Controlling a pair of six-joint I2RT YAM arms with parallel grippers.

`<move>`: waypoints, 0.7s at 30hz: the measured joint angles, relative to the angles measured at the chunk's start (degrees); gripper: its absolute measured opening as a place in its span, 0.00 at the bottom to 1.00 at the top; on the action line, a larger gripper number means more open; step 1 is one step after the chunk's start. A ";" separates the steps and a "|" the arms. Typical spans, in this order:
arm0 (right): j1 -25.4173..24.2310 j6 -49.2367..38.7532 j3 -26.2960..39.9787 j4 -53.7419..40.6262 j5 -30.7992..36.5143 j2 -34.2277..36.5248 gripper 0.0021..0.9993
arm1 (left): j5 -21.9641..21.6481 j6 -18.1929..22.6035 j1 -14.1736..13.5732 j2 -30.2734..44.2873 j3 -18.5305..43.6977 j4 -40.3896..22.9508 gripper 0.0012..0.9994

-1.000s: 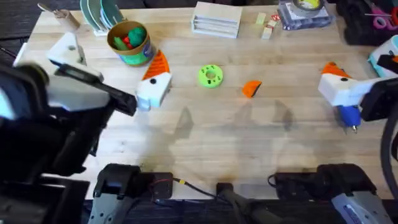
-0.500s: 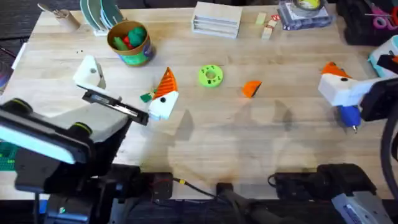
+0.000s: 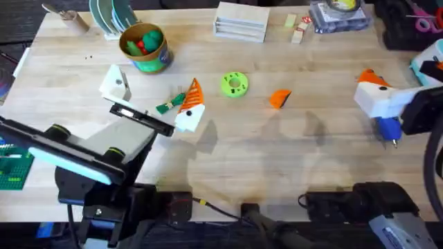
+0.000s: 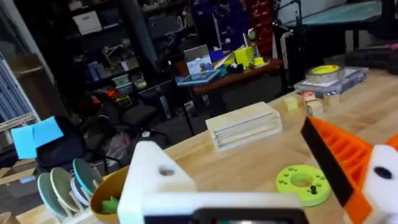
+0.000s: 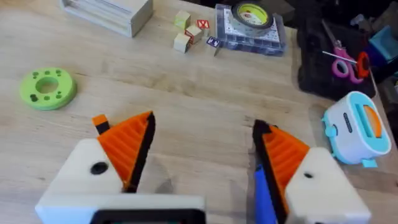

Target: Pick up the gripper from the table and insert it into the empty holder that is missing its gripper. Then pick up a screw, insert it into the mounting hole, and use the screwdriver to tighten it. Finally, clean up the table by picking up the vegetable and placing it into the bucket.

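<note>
One small orange gripper (image 3: 279, 98) lies loose on the table (image 3: 228, 152), near the green ring (image 3: 234, 84) and well apart from both arms. It looks like light, stiff, rather smooth plastic, so I would pinch it across its flat sides. The left gripper (image 3: 154, 91) is spread wide, with its holder (image 3: 115, 83) bare. The right gripper (image 5: 199, 134) is spread too.

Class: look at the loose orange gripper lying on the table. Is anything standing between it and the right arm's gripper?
Nothing visible does. The gripper lies on the table, and the wood between it and the right gripper is bare. The green ring sits on its other side, off that path.
</note>
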 joint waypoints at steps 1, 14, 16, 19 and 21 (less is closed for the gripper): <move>0.00 0.00 0.00 -0.02 0.00 0.00 0.99 | 0.00 0.00 -0.05 -0.01 0.00 -0.02 0.99; 0.00 0.00 -0.02 0.00 0.00 -0.02 0.99 | 0.12 0.02 -0.08 0.01 0.00 -12.78 0.99; 0.00 0.00 -0.02 0.00 0.00 0.00 0.99 | 0.11 0.00 -0.08 0.01 0.00 -15.67 0.99; 0.00 0.00 0.00 -0.02 0.00 0.00 0.99 | 0.13 0.00 -0.08 0.10 0.00 -15.65 0.99; 0.00 0.00 0.00 -0.01 0.00 0.00 0.99 | 0.13 0.00 -0.08 0.10 0.00 -15.65 0.99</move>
